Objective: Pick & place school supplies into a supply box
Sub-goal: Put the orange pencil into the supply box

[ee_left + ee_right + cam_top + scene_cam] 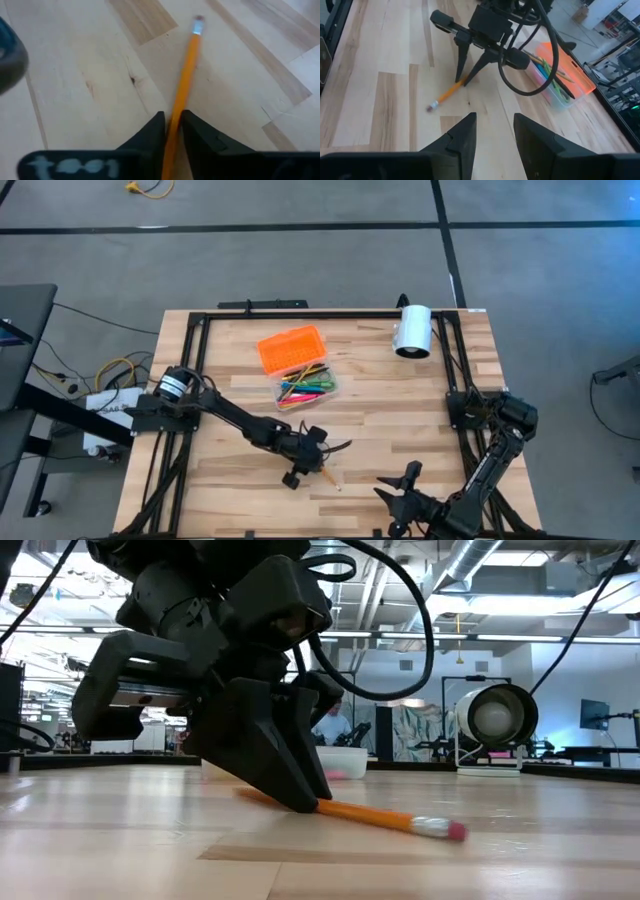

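Observation:
An orange pencil (186, 65) with a pink eraser (455, 831) lies flat on the wooden table near its front edge. My left gripper (172, 125) slants down onto it and is shut on its shaft. The supply box (305, 387) stands farther back, its clear base holding several coloured pens and pencils and its orange lid (292, 348) open on the far side. My right gripper (495, 125) hovers open near the table's front right, facing the pencil and touching nothing. My left gripper pinches the pencil's shaft (176, 107) between its two fingers, well away from the eraser end. The fingers (290, 790) come from above, slanting down, one on each side of the shaft. The pencil lies on the table, eraser end pointing away from the gripper.
A white cylinder (412, 330) lies at the table's far right. A black frame (300, 314) runs along the table's far edge and sides. Bare wood lies between the pencil and the supply box.

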